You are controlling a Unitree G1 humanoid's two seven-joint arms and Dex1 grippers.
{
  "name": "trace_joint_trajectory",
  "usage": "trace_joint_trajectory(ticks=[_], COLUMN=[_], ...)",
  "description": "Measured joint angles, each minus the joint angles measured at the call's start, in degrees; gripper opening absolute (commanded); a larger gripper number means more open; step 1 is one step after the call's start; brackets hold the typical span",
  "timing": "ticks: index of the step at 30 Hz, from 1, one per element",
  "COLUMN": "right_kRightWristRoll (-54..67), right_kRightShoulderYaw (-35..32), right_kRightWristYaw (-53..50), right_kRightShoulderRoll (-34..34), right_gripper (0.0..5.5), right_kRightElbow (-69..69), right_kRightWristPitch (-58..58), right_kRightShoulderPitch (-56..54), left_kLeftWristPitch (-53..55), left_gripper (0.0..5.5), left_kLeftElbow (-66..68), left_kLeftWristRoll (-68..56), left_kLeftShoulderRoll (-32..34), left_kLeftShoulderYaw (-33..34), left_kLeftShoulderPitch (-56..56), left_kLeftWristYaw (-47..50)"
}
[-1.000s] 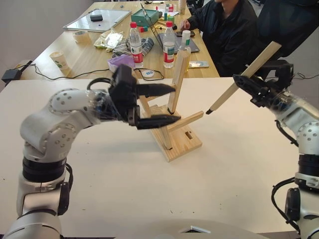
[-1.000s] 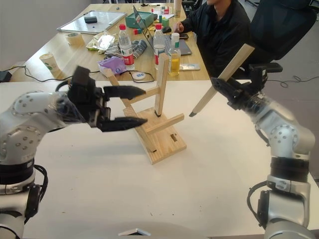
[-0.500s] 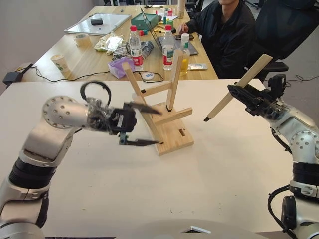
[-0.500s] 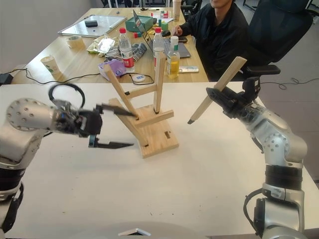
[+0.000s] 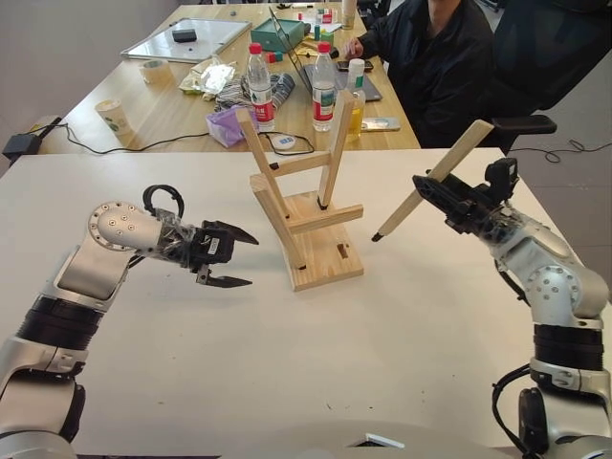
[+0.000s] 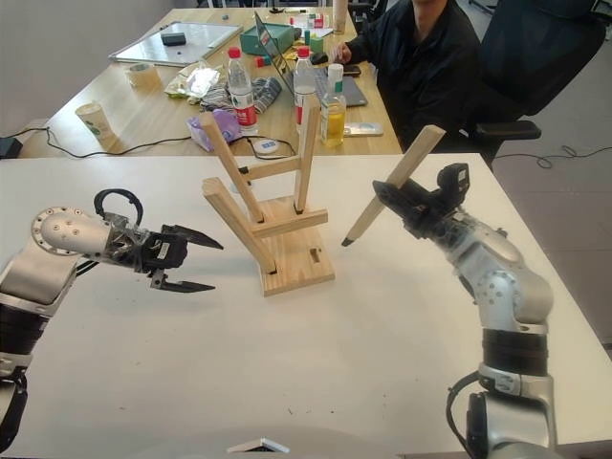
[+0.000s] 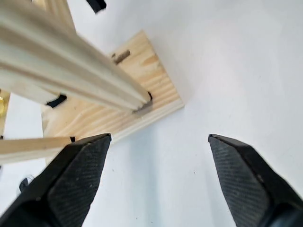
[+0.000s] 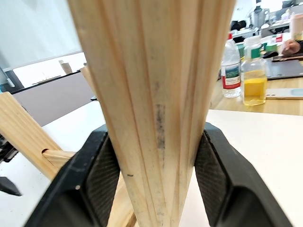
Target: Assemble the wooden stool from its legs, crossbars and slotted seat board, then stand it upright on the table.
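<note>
The slotted seat board (image 5: 325, 256) lies flat on the white table. Wooden legs (image 5: 270, 182) stand up from it, joined by crossbars (image 5: 302, 164). My left gripper (image 5: 251, 260) hovers just above the table to the left of the board, apart from it, its fingers open and empty. The left wrist view shows the board's near corner (image 7: 142, 71) beyond the open gripper (image 7: 158, 142). My right gripper (image 5: 448, 194) is shut on a loose wooden leg (image 5: 469, 145). It holds the leg slanted in the air to the right of the stool, lower end toward the board. The same leg (image 8: 151, 71) is clamped between dark fingers (image 8: 94, 179).
Behind the white table stands a wooden table with water bottles (image 5: 259, 86), a juice bottle (image 5: 355, 91), a paper cup (image 5: 115, 117) and a laptop. A cable (image 5: 143, 145) runs along the far edge of the white table. A person sits at the back right.
My left gripper has drawn back to the left, away from the stool's legs, and down toward the table. The right arm with the leg has come slightly lower and nearer the stool.
</note>
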Motion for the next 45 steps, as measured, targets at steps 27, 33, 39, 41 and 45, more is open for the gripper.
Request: trace_joint_trajectory(ticks=[27,33,39,41,45], right_kRightWristRoll=[-9.9,-9.4,-9.3,-9.0,-3.5], right_kRightShoulderYaw=[10.1,12.4,15.2,15.9,19.0], right_kRightWristYaw=[7.8,11.9,13.6,13.6,13.3], right_kRightShoulderRoll=[2.9,-1.7,-6.0,-6.0,-6.0], right_gripper=[2.06,2.06,2.06,2.06,2.06], right_kRightElbow=[-0.6,-5.2,-10.7,-12.7,-19.7], right_kRightWristPitch=[-13.9,-12.8,-12.8,-12.7,-7.5], right_kRightShoulderPitch=[10.6,12.9,14.5,15.8,19.3], left_kLeftWristPitch=[-6.5,-7.8,-10.1,-10.4,-12.3], left_gripper=[3.79,3.79,3.79,3.79,3.79], left_kLeftElbow=[21.7,28.1,35.2,36.4,38.1], left_kLeftWristRoll=[4.8,5.2,6.0,6.0,5.9], left_kLeftShoulderRoll=[-10.4,-11.2,-11.5,-11.6,-12.0], left_kLeftShoulderYaw=[-1.6,-1.6,-1.0,-0.9,-0.1], left_kLeftShoulderPitch=[-5.7,-5.5,-5.2,-5.1,-5.1], left_kLeftWristYaw=[4.1,5.3,6.8,6.9,7.4])
